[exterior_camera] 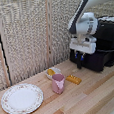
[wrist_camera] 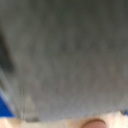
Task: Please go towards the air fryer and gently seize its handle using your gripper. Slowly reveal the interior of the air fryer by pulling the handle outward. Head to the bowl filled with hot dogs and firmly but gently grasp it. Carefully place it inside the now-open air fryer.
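- The gripper [exterior_camera: 79, 60] is hanging at the air fryer [exterior_camera: 106, 48], right of frame (jaws partly open, most likely holding its handle).
- I'd be pulling slowly, straight outward.

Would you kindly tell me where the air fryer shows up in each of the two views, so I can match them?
Exterior view: the air fryer stands at the exterior view's right edge on the wooden table, behind the arm's tool.
Wrist view: a blurred dark surface fills nearly the whole picture, probably the air fryer's front seen close up.
Shared landmark: the light wooden table.
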